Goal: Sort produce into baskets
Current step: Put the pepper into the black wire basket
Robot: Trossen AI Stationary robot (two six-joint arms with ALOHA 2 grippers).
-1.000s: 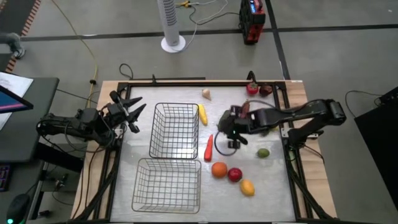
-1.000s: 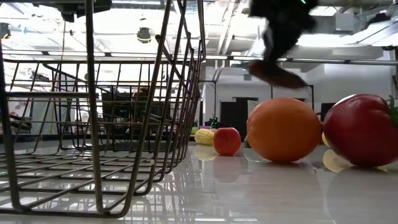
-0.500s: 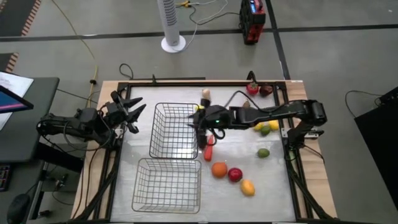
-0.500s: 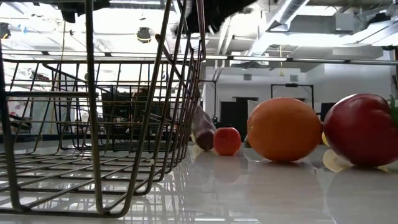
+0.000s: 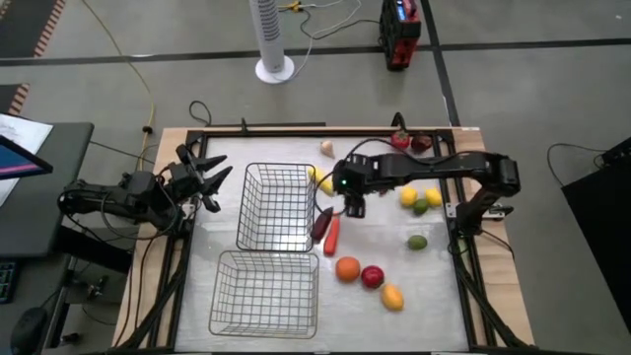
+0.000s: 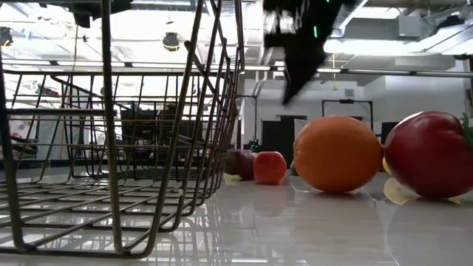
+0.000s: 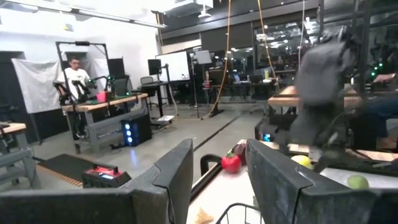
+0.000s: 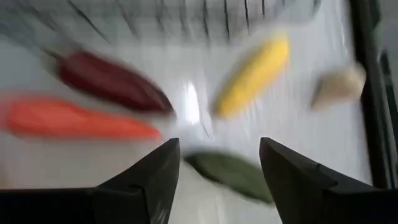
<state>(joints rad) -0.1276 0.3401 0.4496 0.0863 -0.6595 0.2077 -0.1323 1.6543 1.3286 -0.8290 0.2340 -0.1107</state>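
Produce lies scattered on the white counter (image 5: pixel 246 148), all of it outside the two wire baskets. The far basket (image 5: pixel 277 206) and the near basket (image 5: pixel 264 293) sit end to end on the left half, and no piece shows inside either.

Just right of the far basket lie four long pieces close together: a yellow corn (image 5: pixel 320 178), a dark red pepper (image 5: pixel 319 222), an orange-red carrot (image 5: pixel 333 235), and a green pod (image 8: pixel 230 172) seen only in the right wrist view. One pale garlic (image 5: pixel 326 149) rests near the far edge.

At the far right corner sit two red pieces, a bright red one (image 5: pixel 400 140) and a darker one (image 5: pixel 421 143) just beside it. Further in, a yellow round fruit (image 5: pixel 409 196) touches a green one (image 5: pixel 421 206), with another yellow piece (image 5: pixel 434 197) beside them. A single lime (image 5: pixel 418 242) lies apart, nearer the right rail.

Toward the near side, one orange (image 5: pixel 347 268), one red apple (image 5: pixel 372 277) and one lemon (image 5: pixel 392 297) form a short row.

The right tool (image 5: pixel 352 204) hangs above the long pieces beside the far basket, fingers spread apart and holding nothing. The left tool (image 5: pixel 210 179) waits at the counter's left edge, also spread open.
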